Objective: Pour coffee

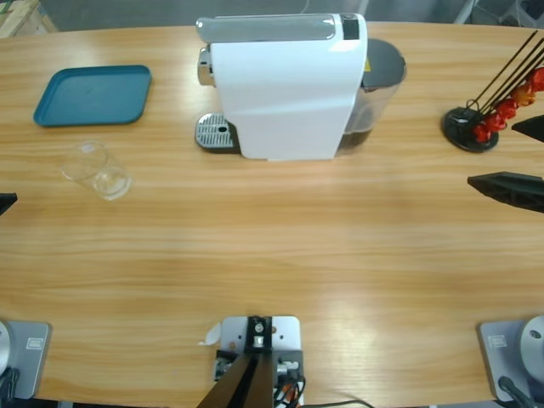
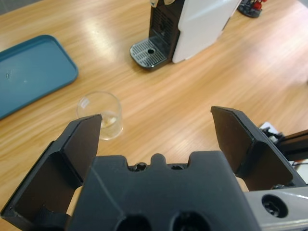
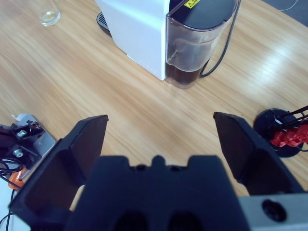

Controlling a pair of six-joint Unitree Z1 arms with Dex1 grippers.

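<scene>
On the long wooden bench (image 1: 280, 255), a small clear glass tumbler (image 1: 95, 169) stood upright, mouth up, near the teal tray (image 1: 93, 94). Both the left tool (image 2: 156, 130) and right tool (image 3: 161, 132) gaped wide, empty.

Table (image 1: 280, 255): pale wood, straight grain, smooth with a soft sheen. Coffee machine (image 1: 285, 93) at 12 o'clock: glossy white plastic shell, brushed silver lever on top, perforated metal drip grate (image 1: 214, 132), clear smoky plastic tank (image 3: 199, 48) with a matt dark lid. At 10 o'clock the tray (image 1: 93, 95) is matt teal plastic, the tumbler (image 1: 95, 170) below it thin, clear and shiny; both grippers, left (image 2: 156, 130) and right (image 3: 161, 130), look matt black plastic.
</scene>
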